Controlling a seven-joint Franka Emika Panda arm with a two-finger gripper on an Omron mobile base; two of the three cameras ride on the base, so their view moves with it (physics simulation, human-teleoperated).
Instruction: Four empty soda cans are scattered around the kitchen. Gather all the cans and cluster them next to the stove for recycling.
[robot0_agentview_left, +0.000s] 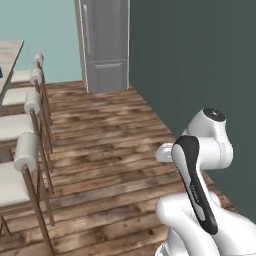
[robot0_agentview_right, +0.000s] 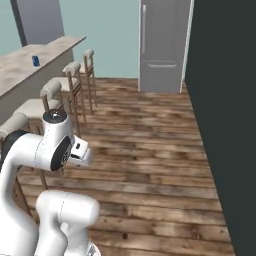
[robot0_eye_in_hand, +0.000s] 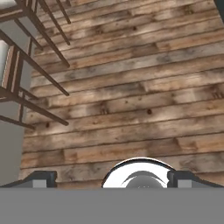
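Note:
One blue soda can (robot0_agentview_right: 36, 60) stands on the light stone counter (robot0_agentview_right: 30, 70) at the far left, behind the row of stools; a sliver of it (robot0_agentview_left: 1, 72) shows at the picture's left edge. My arm is folded up over the base, well away from the can. The gripper (robot0_eye_in_hand: 112, 180) looks down at the wooden floor, its fingertips (robot0_eye_in_hand: 41, 179) wide apart and open with nothing between them. The stove is out of view.
Several bar stools (robot0_agentview_right: 60, 90) with white cushions line the counter on the left (robot0_agentview_left: 25, 150). A steel fridge (robot0_agentview_right: 162, 45) stands at the far end. A dark wall (robot0_agentview_right: 225, 125) runs along the right. Open wooden floor (robot0_agentview_left: 110, 145) lies between.

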